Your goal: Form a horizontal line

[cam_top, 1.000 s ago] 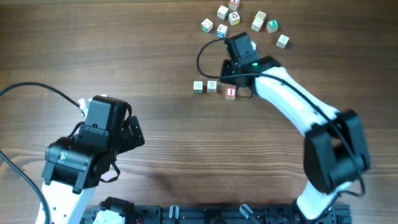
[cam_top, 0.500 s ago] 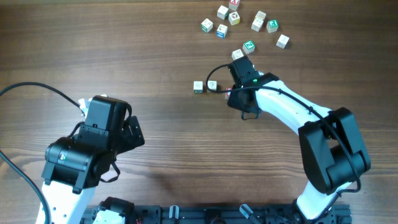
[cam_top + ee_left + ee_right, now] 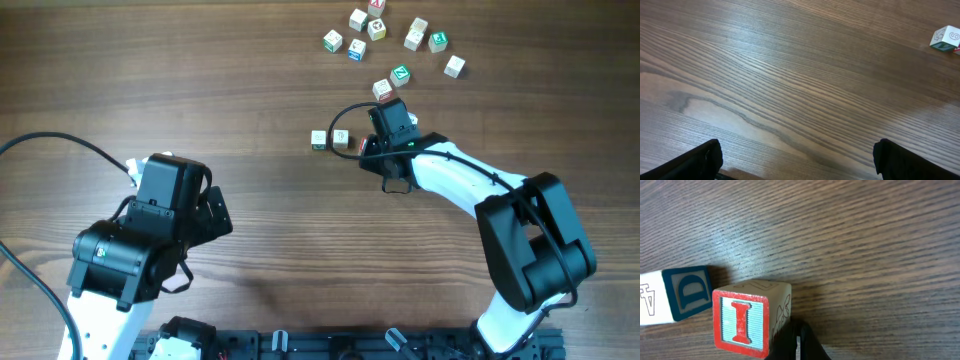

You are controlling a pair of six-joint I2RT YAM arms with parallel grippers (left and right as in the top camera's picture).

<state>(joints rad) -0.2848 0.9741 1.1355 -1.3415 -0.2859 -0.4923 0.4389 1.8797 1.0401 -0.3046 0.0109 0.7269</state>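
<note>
**Row Nearly Formed; End Cube at Risk of Skew**

Overhead: We find the row of small white wooden letter cubes (image 3: 340, 139) at mid-table. The green-marked cube (image 3: 319, 140) and the pale cube (image 3: 342, 137) lie level, near each other. The third place is hidden under the white right arm (image 3: 450, 175). Loose letter cubes (image 3: 380, 30) lie apart, toward the far edge.

Left wrist: The left fingers (image 3: 695, 162) stand wide apart, holding nothing, above the bare brown wooden table (image 3: 790, 75).

Right wrist: The right fingers (image 3: 797, 345) are pressed together, gripping nothing, their tip at the side of the red-marked cube (image 3: 742, 322). That cube sits close to the pale cube, slightly out of step.

Risk, in our judgement: an off-centre push could twist the red-marked cube or shunt its neighbour, breaking the row.
</note>
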